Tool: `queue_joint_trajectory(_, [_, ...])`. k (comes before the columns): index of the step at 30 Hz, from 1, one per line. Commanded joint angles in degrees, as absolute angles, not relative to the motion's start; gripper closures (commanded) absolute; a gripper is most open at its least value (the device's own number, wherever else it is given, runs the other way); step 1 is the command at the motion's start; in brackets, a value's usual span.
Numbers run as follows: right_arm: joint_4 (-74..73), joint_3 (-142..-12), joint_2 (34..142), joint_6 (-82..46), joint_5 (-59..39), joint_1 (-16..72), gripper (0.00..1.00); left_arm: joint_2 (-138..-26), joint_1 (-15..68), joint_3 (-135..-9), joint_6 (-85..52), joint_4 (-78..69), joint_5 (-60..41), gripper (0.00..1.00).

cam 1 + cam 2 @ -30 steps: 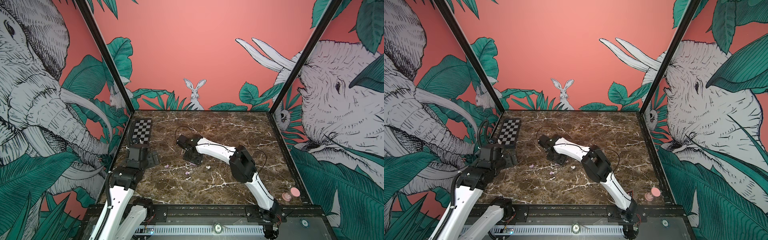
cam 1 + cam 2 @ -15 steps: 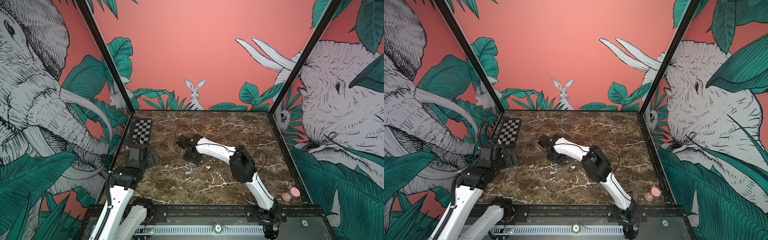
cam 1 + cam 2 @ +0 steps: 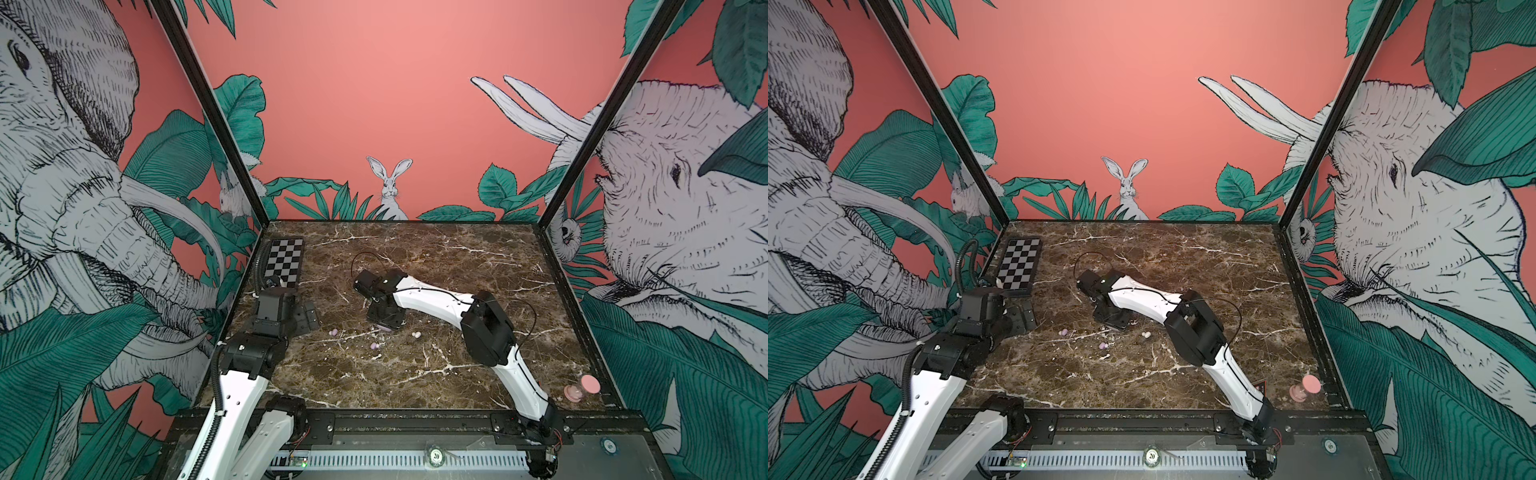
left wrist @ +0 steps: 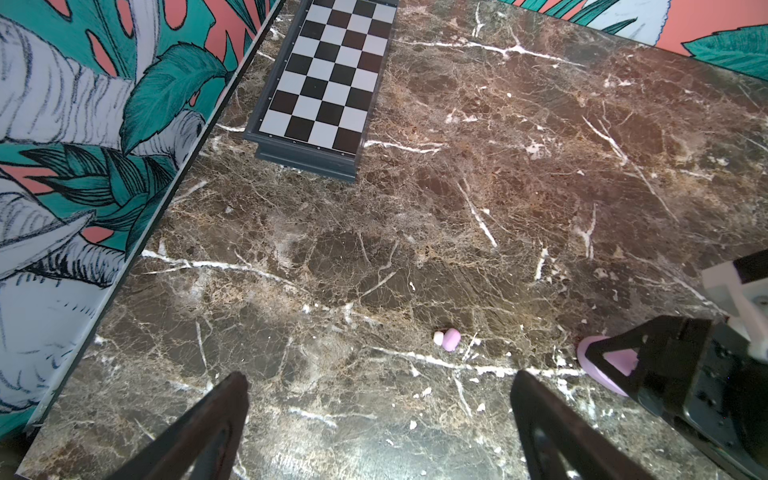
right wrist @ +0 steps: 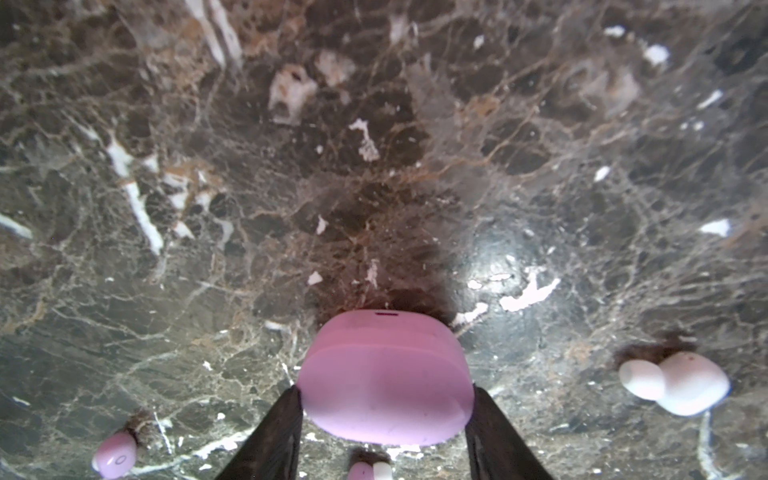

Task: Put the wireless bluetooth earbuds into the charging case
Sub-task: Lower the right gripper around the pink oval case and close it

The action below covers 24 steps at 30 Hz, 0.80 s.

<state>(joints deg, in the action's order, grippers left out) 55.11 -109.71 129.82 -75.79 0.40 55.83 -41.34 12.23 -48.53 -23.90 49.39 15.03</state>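
Right end effector (image 5: 384, 392) now tighter around lilac case (image 5: 384, 365), apparently in contact.

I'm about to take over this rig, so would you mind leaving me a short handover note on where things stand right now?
Left gripper: open, empty, above the left side of the table.
Right gripper: jaws against both sides of the lilac charging case, which lies on the table and looks closed.
Earbuds: one lilac earbud, another lilac earbud and a white earbud lie loose on the table near the case; I cannot make out a fourth.
Done: nothing inserted.
Left: open the case, seat the earbuds.
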Motion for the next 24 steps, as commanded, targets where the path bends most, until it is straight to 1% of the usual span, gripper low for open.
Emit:
queue_joint_trajectory(1, [54.6, -106.8, 126.0, -74.5, 1.5, 55.9, 0.58, -41.4, 12.4, -48.1, -23.7, 49.5, 15.1, 0.01])
queue_joint_trajectory(3, [54.2, -105.3, 125.3, -74.2, 1.9, 55.9, 0.54, -41.5, 12.4, -48.1, -23.7, 49.5, 15.0, 0.01])
queue_joint_trajectory(8, [54.3, -103.9, 125.7, -73.6, 0.8, 55.4, 0.50, -41.7, 12.4, -48.2, -23.7, 49.5, 14.9, 0.01])
queue_joint_trajectory(10, [53.9, -104.5, 125.9, -71.9, 0.3, 55.4, 0.47, -41.7, 12.4, -48.2, -23.7, 49.5, 15.0, 0.01])
queue_joint_trajectory(12, [55.4, -105.8, 125.7, -71.5, 1.7, 55.7, 0.43, -41.6, 12.4, -48.2, -23.7, 49.6, 15.2, 0.01])
queue_joint_trajectory(14, [55.0, -105.5, 124.4, -71.2, 2.8, 55.9, 0.36, -41.5, 12.4, -48.2, -23.7, 49.6, 15.2, 0.01])
queue_joint_trajectory(15, [54.9, -105.2, 123.5, -71.5, 3.5, 56.1, 0.28, -41.6, 12.4, -48.3, -23.7, 49.6, 15.2, 0.01])
queue_joint_trajectory(16, [54.1, -104.7, 122.6, -71.7, 4.2, 56.2, 0.23, -41.5, 12.4, -48.2, -23.7, 49.6, 15.2, 0.01])
queue_joint_trajectory(18, [53.2, -103.9, 121.4, -72.5, 4.7, 56.0, 0.15, -41.4, 12.4, -48.2, -23.7, 49.5, 15.1, 0.01])
queue_joint_trajectory(19, [52.8, -103.8, 121.1, -72.8, 4.8, 56.1, 0.07, -41.4, 12.4, -48.2, -23.7, 49.5, 15.1, 0.01])
queue_joint_trajectory(20, [53.1, -104.2, 121.4, -73.3, 4.7, 56.1, 0.02, -41.4, 12.4, -48.2, -23.7, 49.4, 15.1, 0.01])
queue_joint_trajectory(24, [54.8, -107.1, 124.7, -75.2, 1.6, 56.2, 0.02, -41.5, 12.4, -48.2, -23.7, 49.5, 15.0, 0.01])
